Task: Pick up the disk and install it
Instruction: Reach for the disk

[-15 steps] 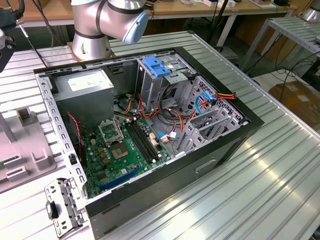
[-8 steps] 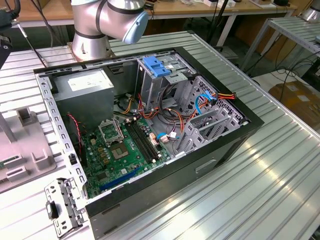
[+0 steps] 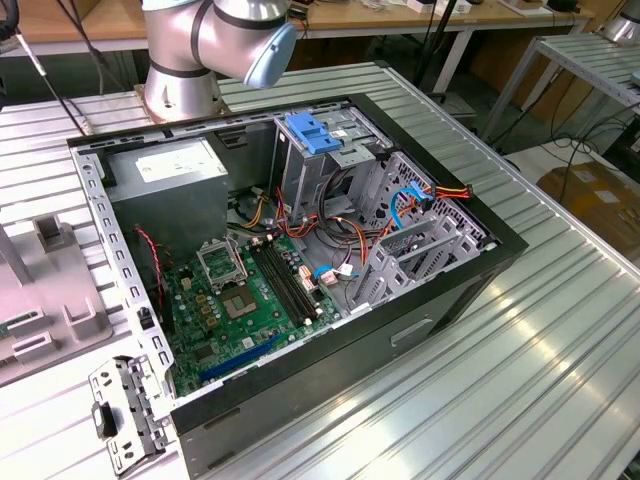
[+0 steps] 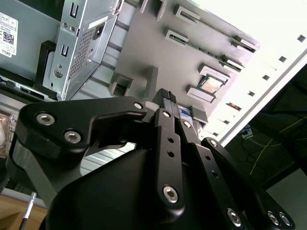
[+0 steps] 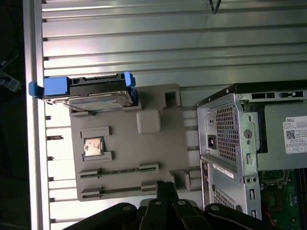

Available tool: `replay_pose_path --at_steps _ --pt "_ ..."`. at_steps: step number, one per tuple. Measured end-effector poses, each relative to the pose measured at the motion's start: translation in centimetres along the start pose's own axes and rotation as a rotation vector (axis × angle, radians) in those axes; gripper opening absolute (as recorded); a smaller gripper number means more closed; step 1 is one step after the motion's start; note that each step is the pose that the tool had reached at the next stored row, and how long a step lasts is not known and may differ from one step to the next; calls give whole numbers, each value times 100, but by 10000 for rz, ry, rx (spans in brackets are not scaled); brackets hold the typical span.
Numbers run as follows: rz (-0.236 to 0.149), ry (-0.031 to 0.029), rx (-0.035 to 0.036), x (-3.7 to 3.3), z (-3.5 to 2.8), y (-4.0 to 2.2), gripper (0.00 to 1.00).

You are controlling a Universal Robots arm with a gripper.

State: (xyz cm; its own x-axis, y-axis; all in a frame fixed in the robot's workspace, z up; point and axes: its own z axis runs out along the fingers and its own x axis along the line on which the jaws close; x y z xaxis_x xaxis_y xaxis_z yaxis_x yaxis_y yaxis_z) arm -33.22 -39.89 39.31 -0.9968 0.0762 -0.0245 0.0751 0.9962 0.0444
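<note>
The disk (image 5: 98,98) stands on its edge in a slot at one end of a grey parts tray (image 5: 124,143). It is a flat metal drive with blue plastic rails. In the first wrist view my gripper (image 5: 165,188) hovers over the tray's other end, well apart from the disk. Its fingers (image 4: 166,96) are shut with nothing between them. The open computer case (image 3: 300,260) lies on its side on the ribbed metal table (image 3: 520,380), with a metal drive cage (image 3: 420,240) at the exterior view's right.
A small chip (image 5: 92,146) and several empty slots sit in the tray. The case's rear panel (image 5: 230,139) lies close beside the tray. Inside the case are a grey power-supply box (image 3: 170,180), a blue bracket (image 3: 313,133), loose cables (image 3: 330,225) and the motherboard (image 3: 240,300).
</note>
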Motion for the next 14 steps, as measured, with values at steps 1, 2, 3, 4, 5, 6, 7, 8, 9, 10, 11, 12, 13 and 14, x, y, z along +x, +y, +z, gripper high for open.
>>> replay_pose_path --at_steps 1,2,3,4,5,6,7,8,9,10,11,12,13,14 --pt "0 0 0 10 0 -1 11" --pt "0 0 0 20 0 -2 11" --pt "0 0 0 28 0 -2 11" --pt "0 0 0 43 -1 -3 11" --pt "0 0 0 51 -1 -4 11" --pt "1 -1 0 58 -1 -4 11" --pt "1 0 0 68 -1 -5 11" --pt "0 0 1 75 -2 -6 11" --pt "0 1 1 86 -2 -6 11" --pt "0 0 0 95 -2 -7 11" --pt "0 0 0 102 -2 -8 11" --pt "0 0 0 111 -2 -8 11" --pt "0 0 0 119 -2 -9 11" --pt "0 -1 0 138 -2 -11 11"
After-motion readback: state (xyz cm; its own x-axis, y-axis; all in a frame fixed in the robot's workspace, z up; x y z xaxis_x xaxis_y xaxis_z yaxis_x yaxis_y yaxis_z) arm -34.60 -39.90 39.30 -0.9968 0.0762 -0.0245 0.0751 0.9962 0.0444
